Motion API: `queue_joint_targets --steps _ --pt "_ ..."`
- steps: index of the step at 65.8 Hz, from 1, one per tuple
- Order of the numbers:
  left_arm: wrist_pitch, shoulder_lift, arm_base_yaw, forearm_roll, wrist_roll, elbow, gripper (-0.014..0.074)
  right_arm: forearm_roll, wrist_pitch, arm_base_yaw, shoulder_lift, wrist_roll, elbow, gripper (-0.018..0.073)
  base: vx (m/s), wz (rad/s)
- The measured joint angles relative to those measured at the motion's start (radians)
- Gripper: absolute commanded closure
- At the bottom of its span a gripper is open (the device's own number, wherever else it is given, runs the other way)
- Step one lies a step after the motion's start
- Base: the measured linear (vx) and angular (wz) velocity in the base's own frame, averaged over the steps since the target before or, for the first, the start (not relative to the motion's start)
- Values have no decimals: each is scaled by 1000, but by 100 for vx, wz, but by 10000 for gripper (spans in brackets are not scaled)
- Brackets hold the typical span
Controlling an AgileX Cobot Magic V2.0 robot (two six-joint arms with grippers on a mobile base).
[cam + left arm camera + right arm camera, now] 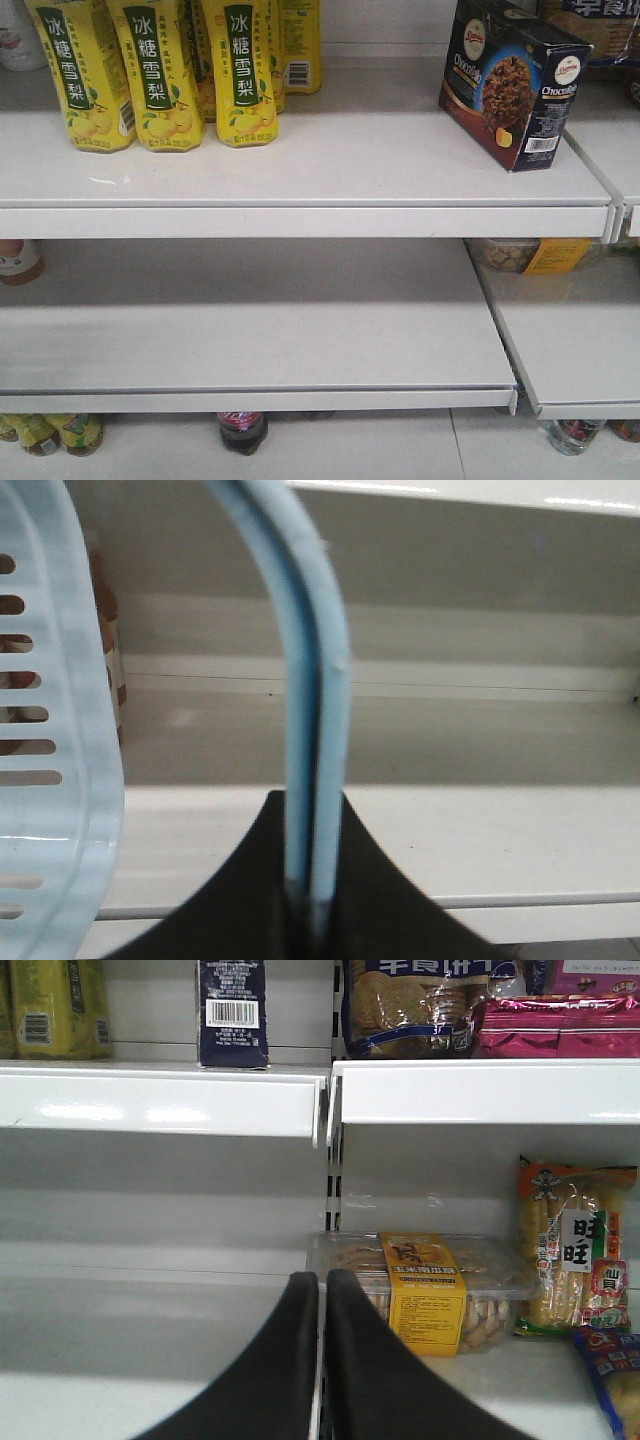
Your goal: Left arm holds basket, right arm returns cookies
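The cookies (510, 80), a dark navy Chocofello carton, stand upright on the right end of the upper shelf (300, 170). In the right wrist view the cookies (233, 1015) show their barcode end, above and left of my right gripper (321, 1278). That gripper is shut with nothing between its fingers, level with the lower shelf and well apart from the carton. My left gripper (312, 800) is shut on the light blue hoop handle (315, 680) of the basket (50, 730), whose slotted side fills the left edge. Neither arm shows in the front view.
Yellow pear-drink cartons (160, 70) stand at the upper shelf's left. On the lower right shelf sit a clear biscuit tub with a yellow label (425, 1290) and a snack bag (575, 1250). Biscuit bags (415, 1005) and pink packets (560, 1025) are above. Bottles (242, 430) stand below.
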Motion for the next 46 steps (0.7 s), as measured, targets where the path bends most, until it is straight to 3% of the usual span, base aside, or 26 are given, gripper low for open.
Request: queue_joint_targets --steps 46 --pt "0 0 0 0 0 0 599 0 0 0 0 0 0 570 0 0"
